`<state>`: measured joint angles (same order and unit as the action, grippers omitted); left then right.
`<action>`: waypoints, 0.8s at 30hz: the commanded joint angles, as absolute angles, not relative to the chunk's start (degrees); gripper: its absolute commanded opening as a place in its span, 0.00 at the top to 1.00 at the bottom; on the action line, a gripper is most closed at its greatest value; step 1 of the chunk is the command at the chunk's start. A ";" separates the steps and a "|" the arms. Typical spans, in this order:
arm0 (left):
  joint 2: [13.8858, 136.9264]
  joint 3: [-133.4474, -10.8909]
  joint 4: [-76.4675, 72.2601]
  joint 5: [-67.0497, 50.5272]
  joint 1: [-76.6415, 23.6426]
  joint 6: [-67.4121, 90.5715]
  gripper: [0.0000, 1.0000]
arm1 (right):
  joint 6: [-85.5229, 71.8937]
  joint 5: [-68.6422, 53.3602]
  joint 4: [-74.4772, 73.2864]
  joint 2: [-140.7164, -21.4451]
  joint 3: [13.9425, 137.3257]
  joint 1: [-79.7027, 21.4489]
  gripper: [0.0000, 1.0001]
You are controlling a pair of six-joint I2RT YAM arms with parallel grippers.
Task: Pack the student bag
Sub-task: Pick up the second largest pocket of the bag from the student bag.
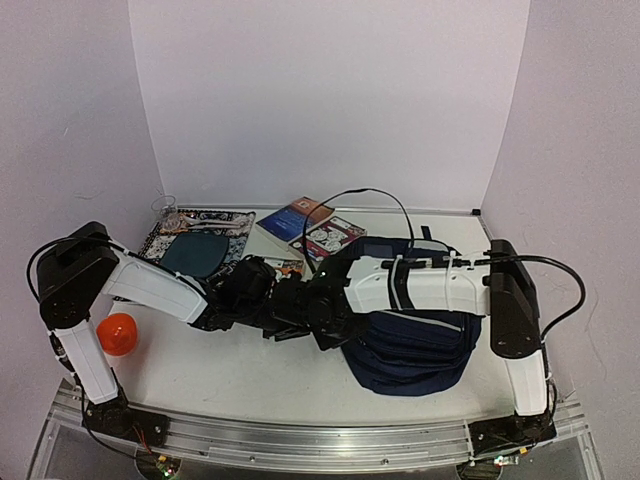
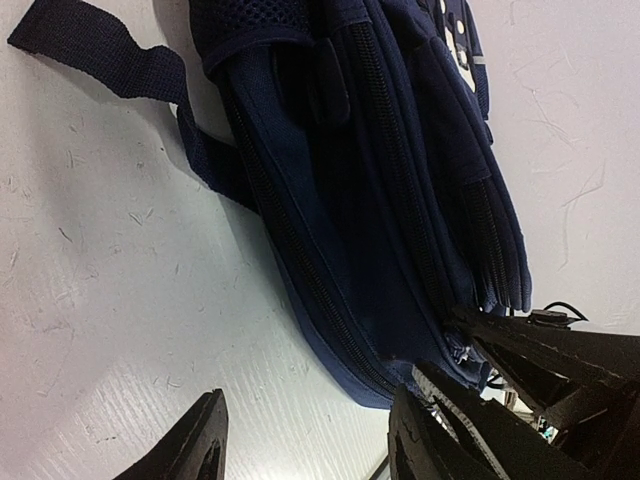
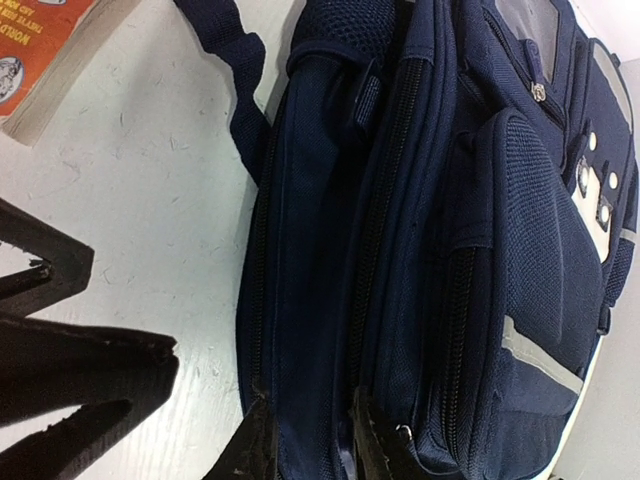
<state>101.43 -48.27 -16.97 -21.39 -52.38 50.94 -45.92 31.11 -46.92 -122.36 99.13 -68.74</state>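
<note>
The student bag (image 1: 415,345) is a navy backpack lying on its side at the centre right of the table, under my right arm. In the right wrist view its zipped side panels (image 3: 420,250) fill the frame. My right gripper (image 3: 315,445) straddles a strip of the bag's edge, with its jaws closed against the fabric between two zip lines. My left gripper (image 2: 310,445) stands open just left of the bag's lower corner (image 2: 400,370), with only bare table between its fingers. In the top view both grippers meet at the bag's left end (image 1: 345,335).
A loose dark strap (image 2: 120,70) trails from the bag onto the table. Two books (image 1: 300,218) lie at the back, with a patterned black mat with a teal oval (image 1: 195,250) to their left. An orange ball (image 1: 117,333) sits by the left arm's base.
</note>
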 commanded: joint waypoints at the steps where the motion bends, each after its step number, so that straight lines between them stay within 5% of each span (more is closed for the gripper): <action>1: 100.99 -48.51 -18.12 -21.97 -52.04 50.97 0.44 | -45.26 33.64 -52.23 -123.72 99.67 -68.27 0.77; 8: 101.07 -48.62 -18.13 -22.41 -52.08 51.27 0.45 | -45.95 34.03 -52.91 -123.21 98.50 -68.23 1.00; 14: 101.89 -50.21 -18.19 -24.33 -52.03 52.49 0.45 | -46.01 33.26 -50.86 -115.15 94.39 -68.33 1.00; 24: 106.00 -60.77 -18.14 -30.74 -52.12 57.81 0.44 | -41.43 25.31 -27.31 -95.05 74.25 -68.57 1.00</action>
